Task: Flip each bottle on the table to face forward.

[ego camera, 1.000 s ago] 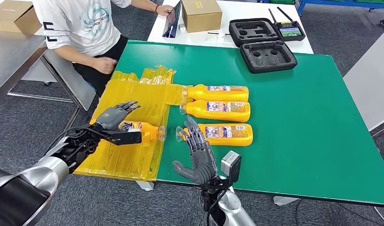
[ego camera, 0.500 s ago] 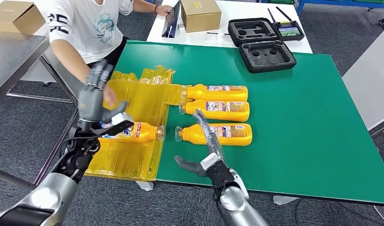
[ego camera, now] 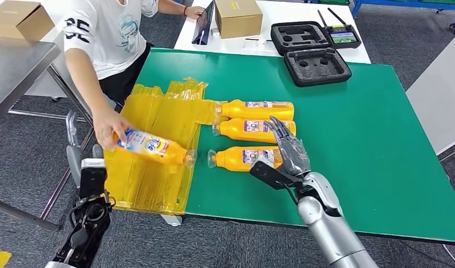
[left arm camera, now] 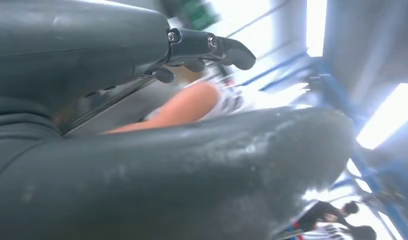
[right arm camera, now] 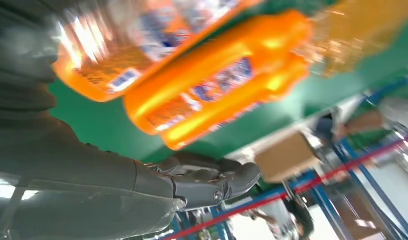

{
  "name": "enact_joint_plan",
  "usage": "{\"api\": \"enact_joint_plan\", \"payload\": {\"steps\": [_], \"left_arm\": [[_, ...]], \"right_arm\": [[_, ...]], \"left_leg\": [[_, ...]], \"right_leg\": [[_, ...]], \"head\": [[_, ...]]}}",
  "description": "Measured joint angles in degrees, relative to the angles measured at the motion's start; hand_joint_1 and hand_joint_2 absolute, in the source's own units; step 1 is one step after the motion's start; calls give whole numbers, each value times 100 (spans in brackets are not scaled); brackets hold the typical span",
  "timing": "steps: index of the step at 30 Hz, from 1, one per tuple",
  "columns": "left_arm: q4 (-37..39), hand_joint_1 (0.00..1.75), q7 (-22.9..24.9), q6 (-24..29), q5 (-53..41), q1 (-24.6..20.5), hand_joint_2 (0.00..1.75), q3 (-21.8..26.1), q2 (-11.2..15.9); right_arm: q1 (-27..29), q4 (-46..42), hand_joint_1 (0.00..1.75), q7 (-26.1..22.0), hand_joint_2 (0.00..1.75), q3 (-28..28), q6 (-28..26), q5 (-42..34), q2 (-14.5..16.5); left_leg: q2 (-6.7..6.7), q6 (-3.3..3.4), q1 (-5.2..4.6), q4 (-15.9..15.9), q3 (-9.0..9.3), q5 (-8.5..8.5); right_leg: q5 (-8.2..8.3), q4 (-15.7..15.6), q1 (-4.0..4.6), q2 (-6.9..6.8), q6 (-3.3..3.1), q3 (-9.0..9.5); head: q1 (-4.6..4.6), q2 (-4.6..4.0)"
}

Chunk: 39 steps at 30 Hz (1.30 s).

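R hand [ego camera: 289,149] fingers spread, holding nothing, over nearest yellow plastic bottle [ego camera: 244,158] on green table [ego camera: 370,139]. L hand [left arm camera: 141,125] state: open, holding nothing. Head view: person's hand [ego camera: 109,124] grips fourth bottle [ego camera: 152,147] on yellow film [ego camera: 158,178].

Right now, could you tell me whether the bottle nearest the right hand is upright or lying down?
Lying down: the bottle rests on its side on the green table.

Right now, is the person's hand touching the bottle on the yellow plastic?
Touching. In the head view the person's hand wraps the base end of the bottle, tilting it on the yellow plastic sheet.
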Motion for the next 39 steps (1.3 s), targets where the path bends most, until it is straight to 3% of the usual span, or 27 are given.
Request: {"api": "enact_joint_plan", "payload": {"steps": [4, 11, 26, 39], "left_arm": [[-117, 0, -1, -22, 228, 370, 0, -19, -40], [-203, 0, -2, 13, 259, 589, 0, -34, -122], [83, 0, -1, 14, 144, 607, 0, -44, -426], [267, 0, -1, 36, 220, 601, 0, -85, -459]], "right_arm": [[-147, 339, 0, -1, 175, -40, 235, -34, -184], [-400, 816, 0, 3, 175, -8, 590, -31, -242], [-1513, 2880, 0, -122, 175, 651, 1088, 39, 98], [-2002, 3626, 5, -158, 175, 837, 1484, -115, 164]], "left_leg": [[-1, 0, 0, 0, -1, 1], [-1, 0, 0, 0, -2, 1], [-1, 0, 0, 1, -1, 2], [-1, 0, 1, 1, 0, 2]], "right_leg": [[0, 0, 0, -2, 0, 0], [0, 0, 0, -2, 0, 1], [1, 1, 0, -2, 1, 1], [1, 0, 0, -2, 1, 1]], "head": [[2, 0], [1, -1], [1, -1], [0, 0]]}}
